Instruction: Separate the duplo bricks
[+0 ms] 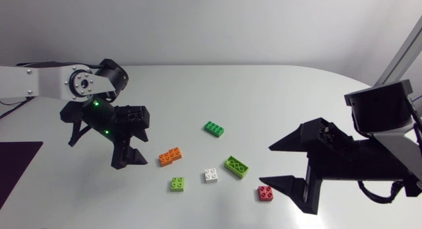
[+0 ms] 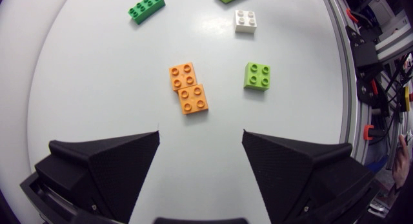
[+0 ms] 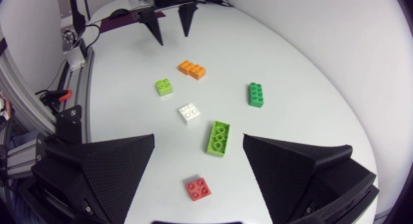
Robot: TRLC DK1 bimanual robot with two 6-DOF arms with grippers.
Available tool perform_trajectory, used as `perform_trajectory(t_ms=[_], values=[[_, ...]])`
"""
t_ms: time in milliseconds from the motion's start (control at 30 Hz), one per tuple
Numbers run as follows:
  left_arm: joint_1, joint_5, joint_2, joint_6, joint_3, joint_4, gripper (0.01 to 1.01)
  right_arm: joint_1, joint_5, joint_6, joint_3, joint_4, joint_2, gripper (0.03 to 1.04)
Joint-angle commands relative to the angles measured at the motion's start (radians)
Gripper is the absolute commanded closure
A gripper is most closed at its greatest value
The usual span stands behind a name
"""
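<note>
Two orange pieces (image 1: 170, 156) lie side by side on the white table, slightly offset (image 2: 189, 88), just ahead of my left gripper (image 2: 201, 137). That gripper (image 1: 99, 153) hangs open above the table with nothing between its fingers. A dark green brick (image 1: 213, 129), a long light green brick (image 1: 236, 166), a white brick (image 1: 211, 175), a small lime brick (image 1: 177, 183) and a red brick (image 1: 265, 193) lie apart from each other. My right gripper (image 1: 266, 164) stands open beside the red brick (image 3: 199, 188), holding nothing (image 3: 199, 143).
A dark mat (image 1: 16, 169) lies at the table's left edge, under the left arm. In the right wrist view the left gripper (image 3: 173, 37) shows far across the table, beyond the orange pieces (image 3: 192, 70).
</note>
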State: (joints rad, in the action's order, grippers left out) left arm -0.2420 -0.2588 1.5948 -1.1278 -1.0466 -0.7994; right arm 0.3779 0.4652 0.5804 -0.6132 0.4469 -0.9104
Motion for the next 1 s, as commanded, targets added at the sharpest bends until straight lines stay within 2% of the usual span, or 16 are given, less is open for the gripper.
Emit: perform_trajectory(t_ms=[0,267,467,600,667,933,967], values=[[-0.005,-0.014,-0.053,0.042,0.069,0.019,0.039,0.001,-0.042,-0.042,0.046,-0.057,-0.061,0.08],[-0.054,-0.023,-0.217,0.148,0.158,0.083,0.041,0.088,-0.134,-0.136,0.064,-0.335,-0.372,0.08],[-0.115,-0.023,-0.266,0.194,0.169,0.100,0.041,0.119,-0.152,-0.172,0.040,-0.399,-0.521,0.09],[-0.143,-0.023,-0.286,0.204,0.169,0.112,0.041,0.131,-0.155,-0.179,0.058,-0.419,-0.547,0.11],[-0.155,-0.023,-0.288,0.217,0.168,0.126,0.041,0.141,-0.169,-0.180,0.058,-0.422,-0.556,0.16],[-0.201,-0.037,-0.288,0.232,0.172,0.178,0.041,0.151,-0.232,-0.186,0.032,-0.461,-0.640,0.22],[-0.207,-0.042,-0.288,0.232,0.171,0.183,0.041,0.151,-0.235,-0.186,0.030,-0.467,-0.651,0.26]])
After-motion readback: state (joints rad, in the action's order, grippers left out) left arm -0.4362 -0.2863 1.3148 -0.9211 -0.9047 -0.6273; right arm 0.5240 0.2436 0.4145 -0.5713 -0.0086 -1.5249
